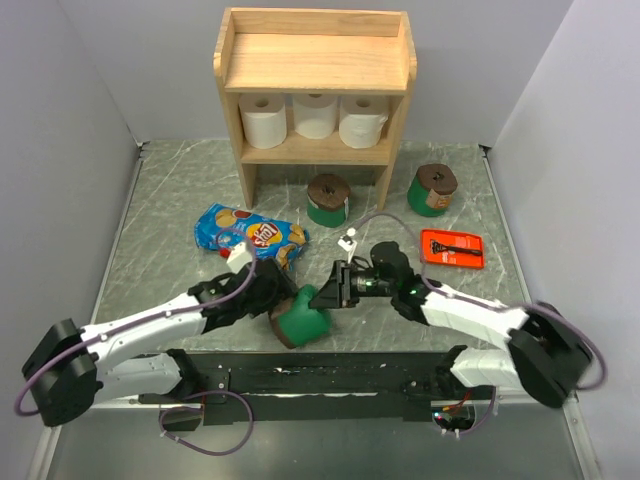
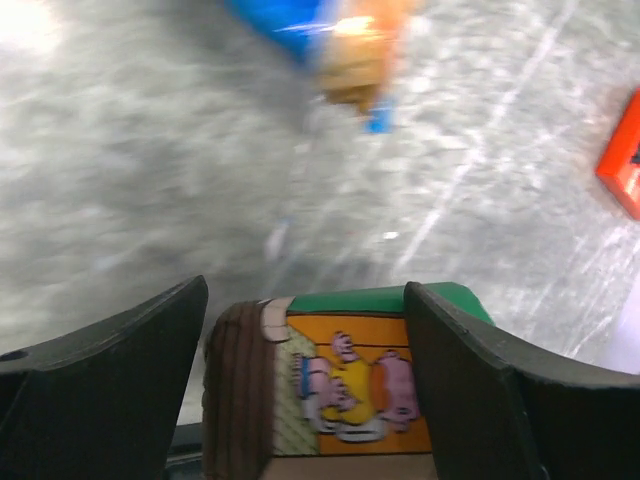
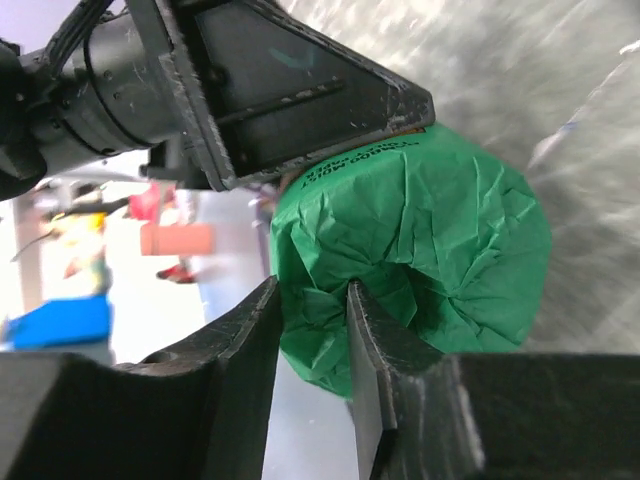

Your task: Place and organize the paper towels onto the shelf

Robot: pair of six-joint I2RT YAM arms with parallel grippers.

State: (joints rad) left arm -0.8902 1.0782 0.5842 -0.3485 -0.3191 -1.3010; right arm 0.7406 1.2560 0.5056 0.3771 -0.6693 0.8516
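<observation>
Pinching green roll [image 3: 450, 240] near table [image 1: 150, 250] edge

Bright, even overhead light; soft shadow beneath the light-wood two-tier shelf [image 1: 315, 62]. Left wrist view smears the grey marbled table [image 2: 150, 180], glare at top left. The crinkled green-wrapped paper roll [image 3: 440, 230] is sharp, its backdrop overexposed and blurry.

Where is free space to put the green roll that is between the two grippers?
The shelf's top board is bare. Its lower tier is full: three white rolls. On the table, the strip between left wall and chip bag is free. The middle is crowded: one green roll at the shelf's legs, another further right, the razor package.
</observation>
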